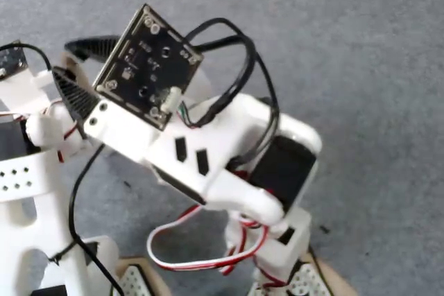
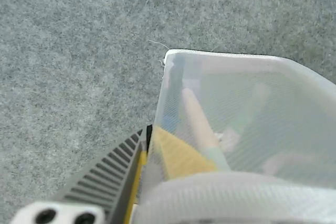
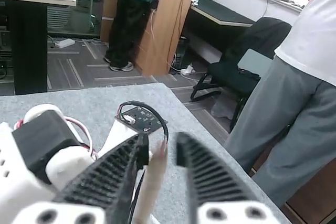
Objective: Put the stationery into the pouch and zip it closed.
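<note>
The pouch (image 2: 247,103), stationery (image 2: 198,124) inside, is being pinched at one end by the left hand (image 2: 149,140) over the tabletop (image 2: 68,51), probably steadied for zipping, while the right hand (image 3: 161,141) is being held spread

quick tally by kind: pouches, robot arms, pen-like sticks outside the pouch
pouch: 1
robot arms: 2
pale stick outside the pouch: 1
total: 4
The pieces inside the pouch are too blurred to count.

Grey felt table (image 1: 374,67) w/ arm bases (image 1: 281,258).
</note>
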`<control>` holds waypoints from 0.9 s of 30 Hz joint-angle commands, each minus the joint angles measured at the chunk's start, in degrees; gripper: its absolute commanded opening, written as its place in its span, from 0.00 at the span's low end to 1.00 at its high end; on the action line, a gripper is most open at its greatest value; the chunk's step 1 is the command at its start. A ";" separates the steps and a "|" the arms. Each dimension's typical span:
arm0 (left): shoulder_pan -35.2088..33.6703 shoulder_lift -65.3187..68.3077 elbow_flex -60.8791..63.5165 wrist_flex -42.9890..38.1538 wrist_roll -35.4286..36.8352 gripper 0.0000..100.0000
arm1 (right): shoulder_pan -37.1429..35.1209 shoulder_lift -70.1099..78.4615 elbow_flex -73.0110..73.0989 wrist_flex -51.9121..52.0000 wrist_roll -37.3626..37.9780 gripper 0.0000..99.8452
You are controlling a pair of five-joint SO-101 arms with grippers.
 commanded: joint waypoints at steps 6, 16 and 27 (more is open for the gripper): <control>1.10 -0.26 -0.31 -1.05 0.44 0.03 | -0.26 -0.13 -0.13 0.00 0.44 0.19; 1.01 -0.18 -0.57 -1.05 0.44 0.03 | 1.93 -0.57 -0.48 0.09 0.44 0.19; 1.01 -0.09 -2.95 -0.62 0.62 0.03 | 32.44 -1.01 -1.63 5.27 0.00 0.19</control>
